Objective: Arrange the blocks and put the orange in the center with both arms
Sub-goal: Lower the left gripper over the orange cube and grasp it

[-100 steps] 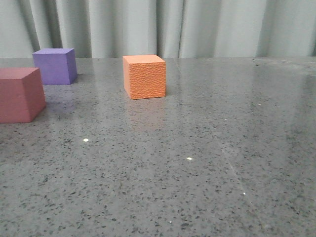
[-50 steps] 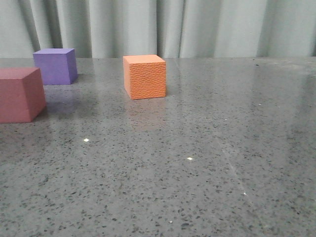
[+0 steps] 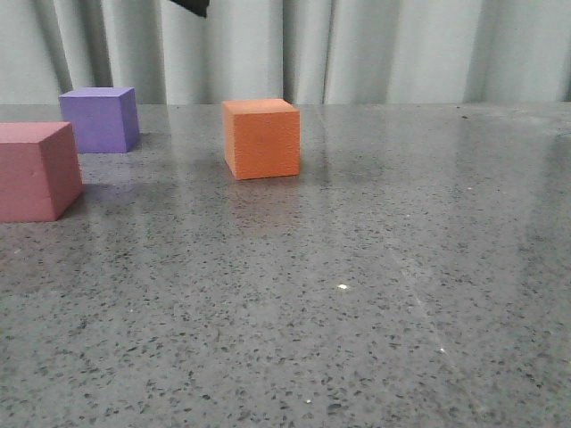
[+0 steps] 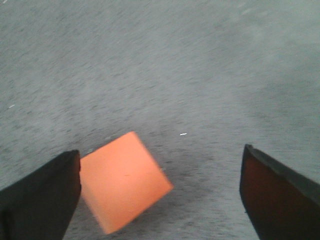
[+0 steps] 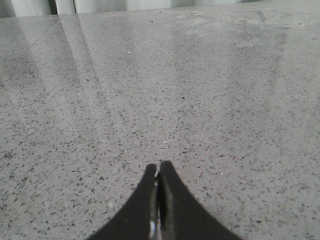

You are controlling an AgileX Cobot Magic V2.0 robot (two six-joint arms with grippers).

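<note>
The orange cube (image 3: 261,138) stands on the grey speckled table, back centre in the front view. The purple cube (image 3: 100,119) stands at the back left, the pinkish-red cube (image 3: 36,170) nearer at the left edge. A black piece of my left arm (image 3: 193,6) shows at the top edge, above and left of the orange cube. In the left wrist view my left gripper (image 4: 160,192) is open wide and high over the table; the orange cube (image 4: 123,180) lies below, close to one finger (image 4: 42,197). My right gripper (image 5: 159,172) is shut and empty over bare table.
Pale curtains (image 3: 375,49) hang behind the table's far edge. The table surface (image 3: 401,294) is glossy grey stone with small white specks.
A black piece of my left arm has come into the front view at the top edge. The front face of the orange cube is darker now. The cubes have not moved.
</note>
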